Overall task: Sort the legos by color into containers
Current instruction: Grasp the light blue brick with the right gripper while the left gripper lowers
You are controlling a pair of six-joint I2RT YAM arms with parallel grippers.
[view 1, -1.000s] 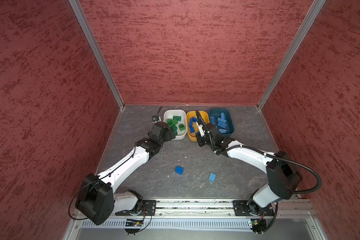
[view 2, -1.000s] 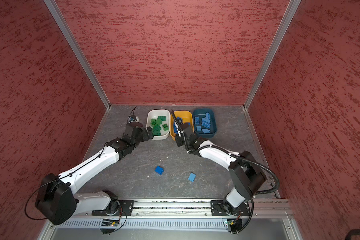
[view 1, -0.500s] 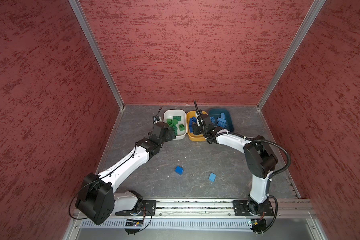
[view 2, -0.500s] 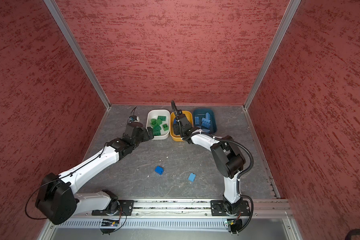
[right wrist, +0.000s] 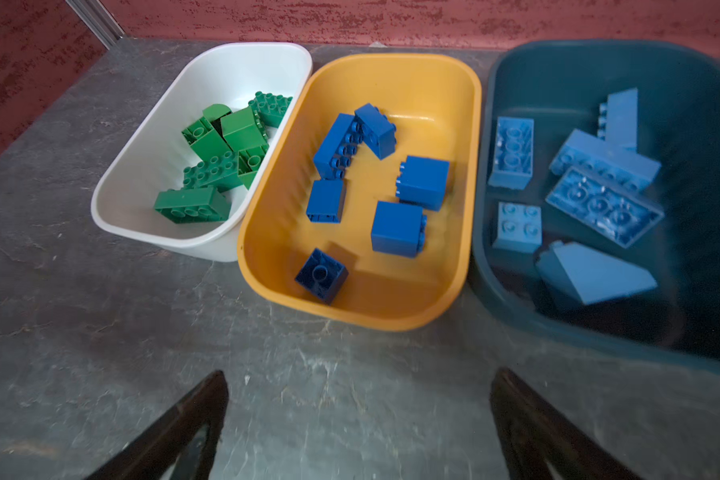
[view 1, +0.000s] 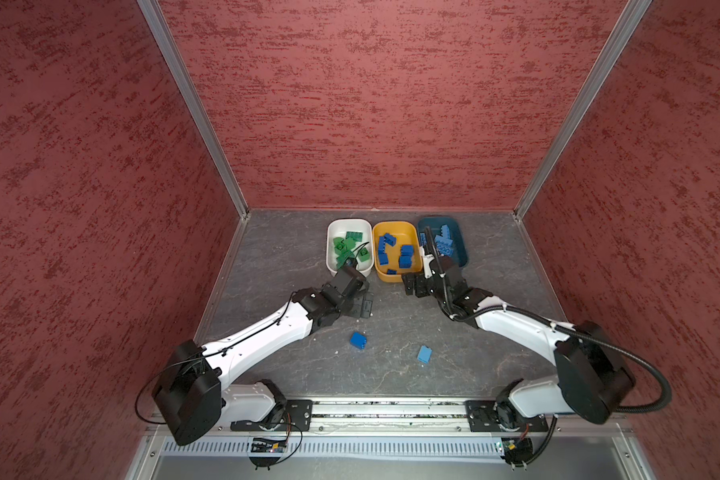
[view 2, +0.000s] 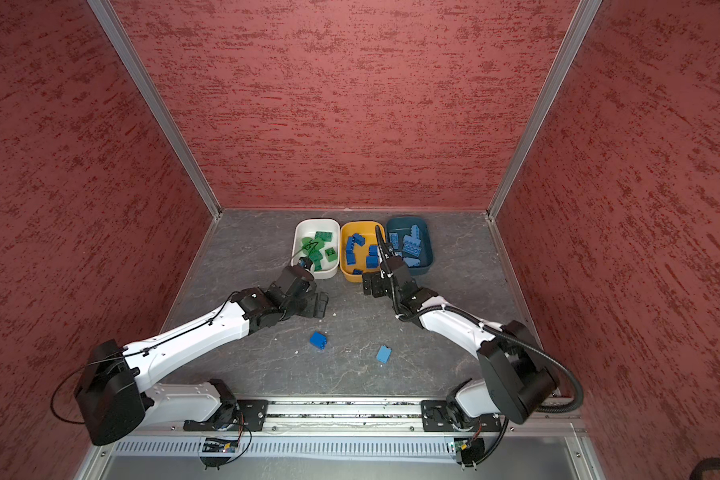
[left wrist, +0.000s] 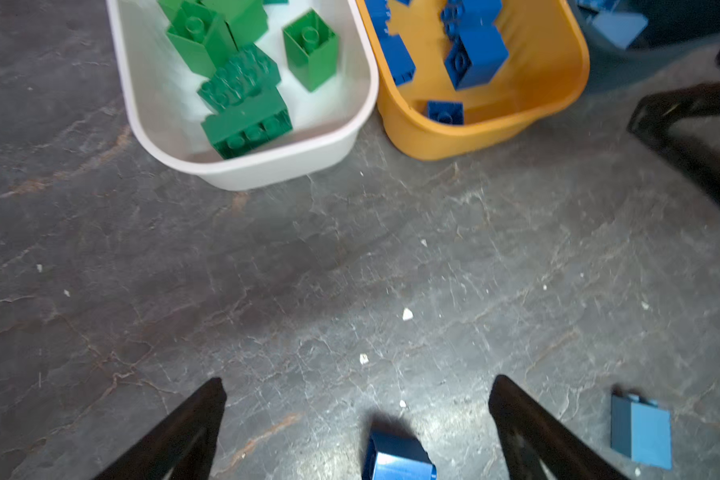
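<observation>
Left claw (left wrist: pixel 356 381) hangs wide and empty over the table (view 1: pixel 292 257), with a loose dark blue brick (view 1: pixel 358 340) lying near it and a loose light blue brick (view 1: pixel 424 354) further right. At the back, side by side, the white tub (right wrist: pixel 142 166) holds green bricks (right wrist: pixel 192 203), the yellow tub (right wrist: pixel 350 307) dark blue bricks (right wrist: pixel 398 228), and the teal tub (right wrist: pixel 599 332) light blue bricks (right wrist: pixel 603 208). Right claw (right wrist: pixel 359 373) gapes wide too, nothing in it, just in front of the yellow tub's near rim.

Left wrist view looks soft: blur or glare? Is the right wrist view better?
Left wrist view: motion smear; bright sheen on the dark blue brick. Right wrist view: crisper across the yellow tub, teal tub soft at its near rim.
</observation>
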